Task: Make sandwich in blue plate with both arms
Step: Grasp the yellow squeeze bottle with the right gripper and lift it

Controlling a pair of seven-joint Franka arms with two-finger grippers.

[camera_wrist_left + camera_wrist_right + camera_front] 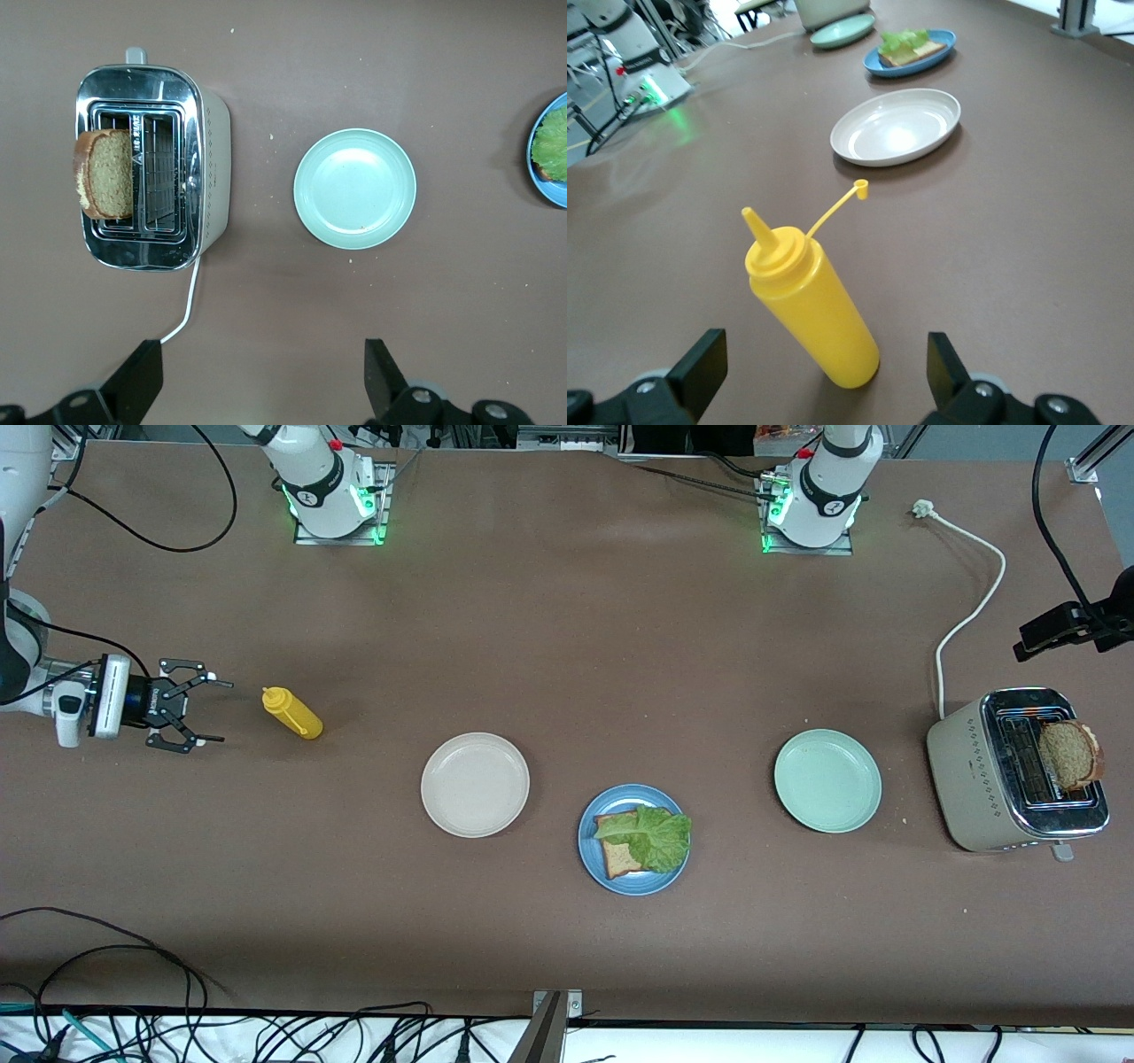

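Observation:
The blue plate (657,880) lies toward the front camera, near the table's middle. It holds one brown bread slice (620,859) with a green lettuce leaf (651,837) on top. A second bread slice (1070,755) stands in the toaster (974,779) at the left arm's end. My right gripper (225,711) is open and low at the right arm's end, pointing at a yellow squeeze bottle (292,714) a short way off its fingertips. My left gripper (261,376) is open and empty, high over bare table between the toaster (208,177) and the pale green plate (354,188). It shows at the right edge of the front view.
A beige-pink plate (475,784) lies between the bottle and the blue plate. The pale green plate (827,780) lies between the blue plate and the toaster. The toaster's white cord (970,615) runs toward the left arm's base. Loose cables lie along the table's front edge.

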